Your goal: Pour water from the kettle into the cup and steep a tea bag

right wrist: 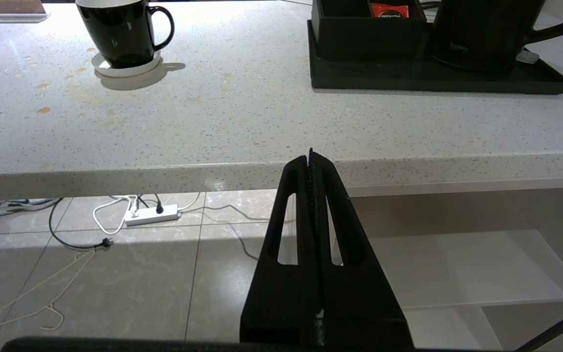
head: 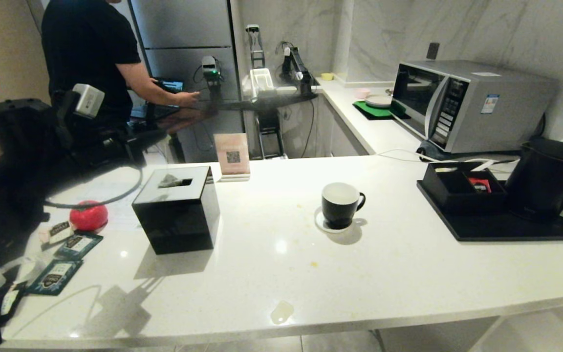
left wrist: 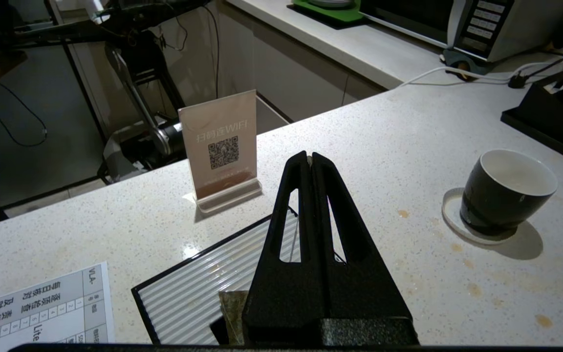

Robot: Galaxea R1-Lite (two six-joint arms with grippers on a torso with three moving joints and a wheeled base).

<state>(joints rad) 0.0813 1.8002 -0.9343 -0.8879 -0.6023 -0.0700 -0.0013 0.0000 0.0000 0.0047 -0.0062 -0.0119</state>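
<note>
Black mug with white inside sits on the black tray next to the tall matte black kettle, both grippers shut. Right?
Not quite. The black mug with white inside sits on a small white round coaster on the white counter, apart from the black tray holding the tall matte black kettle; see the head view. Both grippers are shut.

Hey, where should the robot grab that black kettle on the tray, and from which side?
Probably by the loop handle of the kettle, approached from the robot's right. The handle juts out on that side, away from the cup, leaving an open loop, while the tapered body looks too wide. The black compartment box crowds its left side on the tray.
</note>
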